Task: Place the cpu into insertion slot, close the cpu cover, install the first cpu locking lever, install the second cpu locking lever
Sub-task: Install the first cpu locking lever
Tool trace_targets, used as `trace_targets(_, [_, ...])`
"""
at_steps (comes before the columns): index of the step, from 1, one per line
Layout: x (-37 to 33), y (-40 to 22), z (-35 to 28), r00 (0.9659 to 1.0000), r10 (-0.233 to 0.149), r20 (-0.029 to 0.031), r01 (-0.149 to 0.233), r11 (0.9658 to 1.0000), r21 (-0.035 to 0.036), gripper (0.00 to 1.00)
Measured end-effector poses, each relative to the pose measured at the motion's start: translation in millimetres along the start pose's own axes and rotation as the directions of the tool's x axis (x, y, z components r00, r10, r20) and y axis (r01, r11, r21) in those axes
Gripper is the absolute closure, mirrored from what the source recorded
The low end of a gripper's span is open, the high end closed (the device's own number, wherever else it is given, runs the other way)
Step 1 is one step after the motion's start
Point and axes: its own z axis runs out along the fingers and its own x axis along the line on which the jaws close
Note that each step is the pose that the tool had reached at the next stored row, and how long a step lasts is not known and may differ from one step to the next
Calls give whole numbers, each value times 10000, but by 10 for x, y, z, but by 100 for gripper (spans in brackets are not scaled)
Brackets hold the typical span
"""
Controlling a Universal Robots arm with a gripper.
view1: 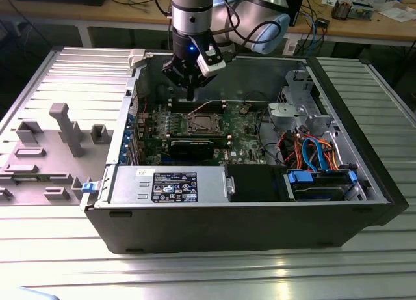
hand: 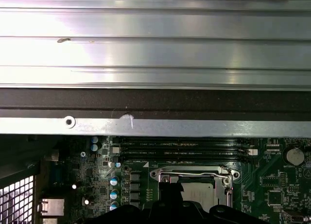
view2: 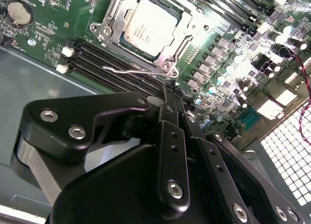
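Observation:
The cpu (view2: 148,25), a silvery square chip, lies in the insertion slot (view1: 201,123) on the green board. The cpu cover (view2: 181,35), a silver frame, lies flat around it, with the chip showing through its window. A thin wire locking lever (view2: 127,69) stands up from the socket's corner, slanting out over the memory slots; it is not latched. My gripper (view2: 171,92) hangs above the board just beside the socket, fingers shut together with nothing between them. In the exterior view the gripper (view1: 190,95) is above the socket's far side. The first wrist view has the cpu (hand: 200,194) and the cover's edge (hand: 194,175).
Black memory slots (view2: 114,63) run between the gripper and the socket. The open case's wall (hand: 155,127) is close behind. A power supply (view1: 170,185), a drive cage (view1: 299,114) and coloured cables (view1: 312,150) fill the case. A grey fixture plate (view1: 58,140) lies at the exterior view's left.

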Motion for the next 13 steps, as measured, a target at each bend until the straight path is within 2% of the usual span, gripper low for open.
trace_targets(6, [-1,-1,2,10000,0,0,0,10000,-1,89])
trace_targets(13, [-41,-8,61,10000,100,5,-100,9999,-117,89])
